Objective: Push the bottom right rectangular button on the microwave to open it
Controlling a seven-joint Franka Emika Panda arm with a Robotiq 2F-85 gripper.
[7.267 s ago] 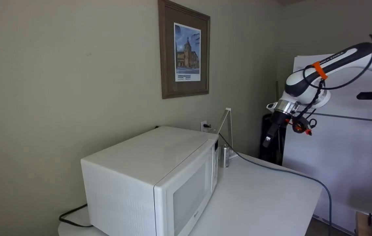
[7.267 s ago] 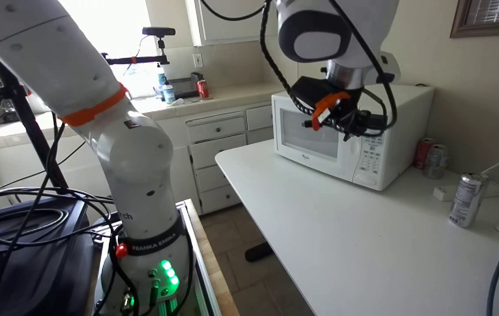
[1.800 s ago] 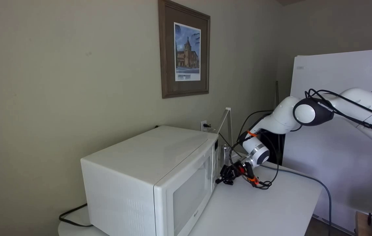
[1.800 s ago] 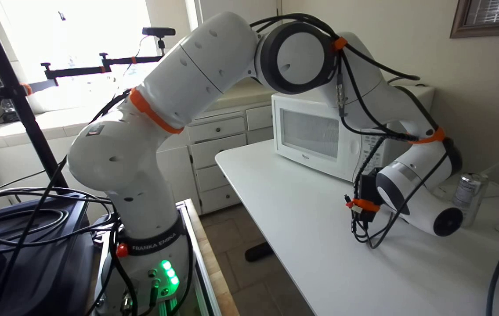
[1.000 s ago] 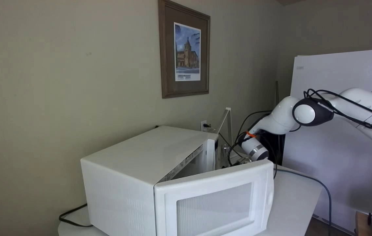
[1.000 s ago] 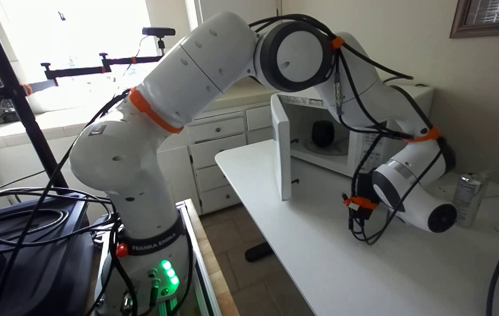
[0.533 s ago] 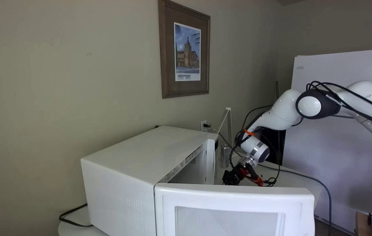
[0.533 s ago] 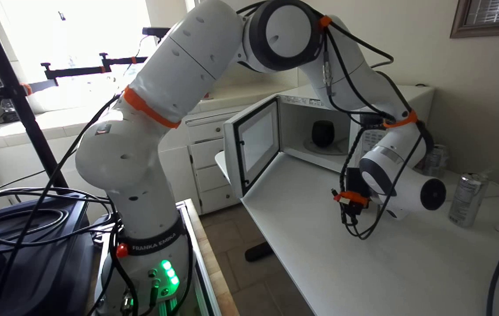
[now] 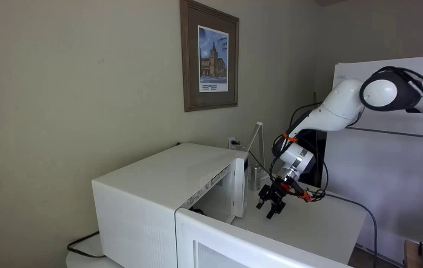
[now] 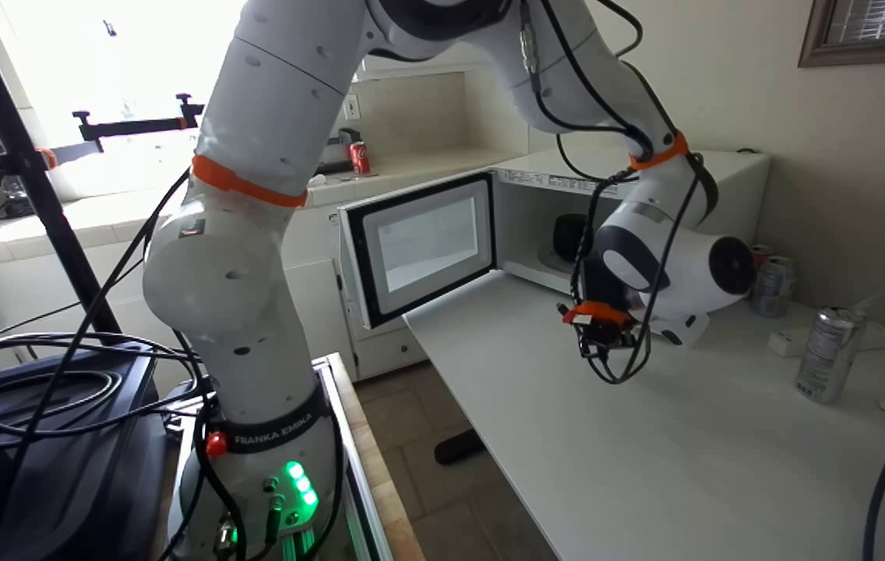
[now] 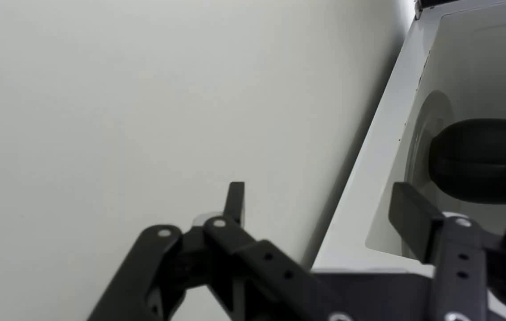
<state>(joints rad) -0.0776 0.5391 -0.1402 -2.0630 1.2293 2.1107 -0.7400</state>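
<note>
Wrist view puts us right behind the gripper (image 11: 318, 200), and its dark fingers (image 11: 413, 223) stand well apart, one seen against the white table (image 11: 146, 111), the other against the mouth of the microwave (image 11: 366, 178). Look inside: a black, rounded object (image 11: 487, 162), smooth and bulging, sits on a round plate (image 11: 432, 117). In an exterior view the arm (image 10: 692, 269) screens the fingertips; in an exterior view the fingers (image 9: 271, 213) show plainly, a fork angled down above the table, apart from the microwave.

And the microwave itself, a plain white box on the table, smooth on top, faint vents (image 9: 154, 238) down its side, its door (image 9: 230, 238) wide open! In an exterior view we get the door's inner face, black border round a pale, glossy window (image 10: 431, 241); in an exterior view it's the white outer skin, with a corner of finely ribbed pane (image 9: 209, 257). Printed labels (image 10: 520, 177) run along the upper lip. The control strip (image 9: 245, 175) is nearly edge-on, its rectangular button impossible to make out. A silver can (image 9: 255, 176) stands near that end.
</note>
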